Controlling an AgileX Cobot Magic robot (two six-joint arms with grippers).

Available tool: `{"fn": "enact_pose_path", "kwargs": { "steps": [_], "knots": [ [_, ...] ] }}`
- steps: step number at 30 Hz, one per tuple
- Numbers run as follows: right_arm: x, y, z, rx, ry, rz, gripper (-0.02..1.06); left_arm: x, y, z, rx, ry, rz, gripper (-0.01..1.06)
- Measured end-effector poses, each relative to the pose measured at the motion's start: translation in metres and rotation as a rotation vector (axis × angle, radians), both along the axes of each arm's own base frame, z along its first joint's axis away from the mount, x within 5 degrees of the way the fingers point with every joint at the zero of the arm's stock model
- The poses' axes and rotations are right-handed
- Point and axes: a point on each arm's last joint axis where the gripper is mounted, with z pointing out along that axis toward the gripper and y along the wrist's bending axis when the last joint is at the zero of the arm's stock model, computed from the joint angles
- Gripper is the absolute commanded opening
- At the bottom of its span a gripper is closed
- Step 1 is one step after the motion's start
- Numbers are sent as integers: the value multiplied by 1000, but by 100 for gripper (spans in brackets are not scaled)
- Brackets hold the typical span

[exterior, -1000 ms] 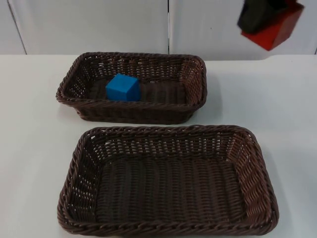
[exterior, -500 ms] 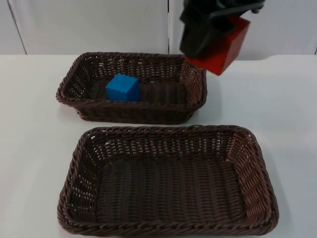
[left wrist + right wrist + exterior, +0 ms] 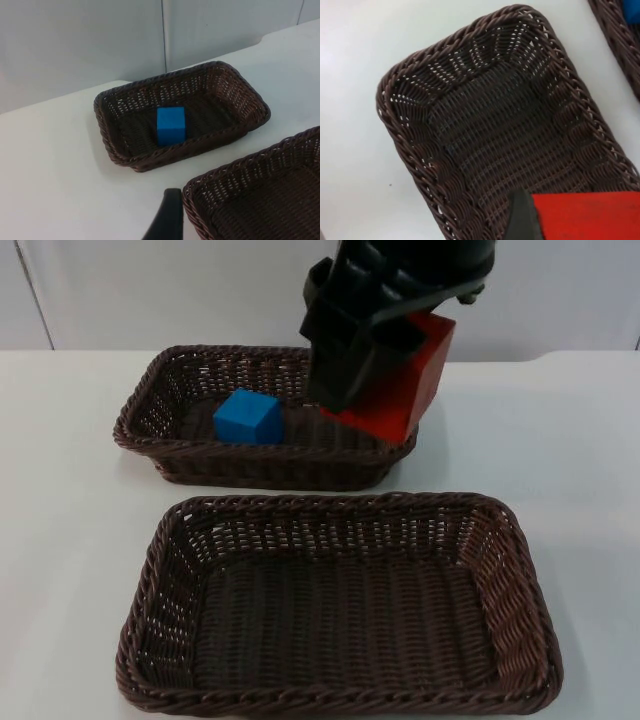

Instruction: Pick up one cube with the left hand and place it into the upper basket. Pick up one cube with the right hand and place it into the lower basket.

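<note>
The right gripper (image 3: 372, 390), its jaws closed on a red cube (image 3: 400, 380), hung in the air above the right end of the upper basket (image 3: 150, 400), where a blue cube (image 3: 248, 417) already lay. A release there would probably drop red into the wrong basket, not the lower basket (image 3: 160, 540). The left gripper (image 3: 167, 220) waited away from both baskets; its jaws could not be judged.

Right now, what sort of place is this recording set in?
Probably a lab test bench: a bare white table top against a grey partition wall, with two wicker baskets and coloured cubes.
</note>
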Motion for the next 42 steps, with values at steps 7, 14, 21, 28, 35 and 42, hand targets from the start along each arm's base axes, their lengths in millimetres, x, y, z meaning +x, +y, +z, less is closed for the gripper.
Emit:
{"fn": "enact_pose_path", "kwargs": {
  "steps": [7, 14, 21, 28, 35, 42],
  "knots": [
    [-2, 1, 0, 10, 20, -1, 0, 0, 0, 0, 0, 0, 0, 78],
    [-3, 0, -12, 3, 40, -5, 0, 0, 0, 0, 0, 0, 0, 78],
    [-7, -5, -44, -19, 58, -13, 0, 0, 0, 0, 0, 0, 0, 78],
    [-10, -9, -77, 5, 32, -26, 0, 0, 0, 0, 0, 0, 0, 78],
    [-13, -15, -107, 64, -23, -42, 0, 0, 0, 0, 0, 0, 0, 78],
    [-10, -12, -116, 117, -69, -54, 0, 0, 0, 0, 0, 0, 0, 78]
  ]
}}
